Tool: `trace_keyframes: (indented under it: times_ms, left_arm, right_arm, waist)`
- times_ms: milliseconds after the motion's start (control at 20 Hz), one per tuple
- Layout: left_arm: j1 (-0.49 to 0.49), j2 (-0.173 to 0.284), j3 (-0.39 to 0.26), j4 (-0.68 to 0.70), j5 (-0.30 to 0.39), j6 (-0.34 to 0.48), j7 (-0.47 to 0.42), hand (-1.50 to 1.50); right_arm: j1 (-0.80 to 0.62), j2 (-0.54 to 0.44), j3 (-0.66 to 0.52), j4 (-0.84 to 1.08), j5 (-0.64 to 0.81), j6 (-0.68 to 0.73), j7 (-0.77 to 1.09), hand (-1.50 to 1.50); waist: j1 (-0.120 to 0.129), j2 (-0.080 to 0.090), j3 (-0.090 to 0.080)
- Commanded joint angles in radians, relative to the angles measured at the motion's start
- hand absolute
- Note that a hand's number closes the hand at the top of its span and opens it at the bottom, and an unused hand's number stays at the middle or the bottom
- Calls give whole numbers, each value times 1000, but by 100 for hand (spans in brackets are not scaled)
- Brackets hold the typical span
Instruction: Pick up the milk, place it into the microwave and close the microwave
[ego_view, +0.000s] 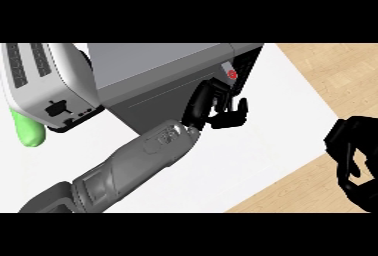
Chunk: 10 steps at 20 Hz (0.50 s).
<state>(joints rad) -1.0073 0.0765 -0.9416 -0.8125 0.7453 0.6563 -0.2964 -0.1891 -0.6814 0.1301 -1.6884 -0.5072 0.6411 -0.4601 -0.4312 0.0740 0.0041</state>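
The grey microwave (162, 62) stands at the back of the white counter, its darker door (151, 105) lying flat against the front. A red button (232, 74) shows on its control strip. My left forearm comes up from the lower left, and my left hand (218, 109) is at the door's right end just below the button, fingers relaxed and touching the front. Nothing shows in that hand. My right hand (353, 159) rests open at the view's right edge, over the wooden floor beside the counter. No milk is in view.
A white toaster (44, 80) stands left of the microwave. A green object (28, 131) lies in front of it at the left edge. The white counter (251, 150) ends at the right and lower right, with wooden floor (332, 65) beyond.
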Motion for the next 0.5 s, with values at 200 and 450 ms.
trace_keyframes:
  times_ms: [200,450]
  left_arm:
    - [-92,-72,0,35,3,6,-18,150]
    - [-96,-72,3,27,17,23,-18,150]
  right_arm:
    - [6,0,41,-70,-13,53,-13,150]
    - [11,3,46,-103,-30,40,1,150]
  waist:
    - [-42,10,3]
    - [-50,8,3]
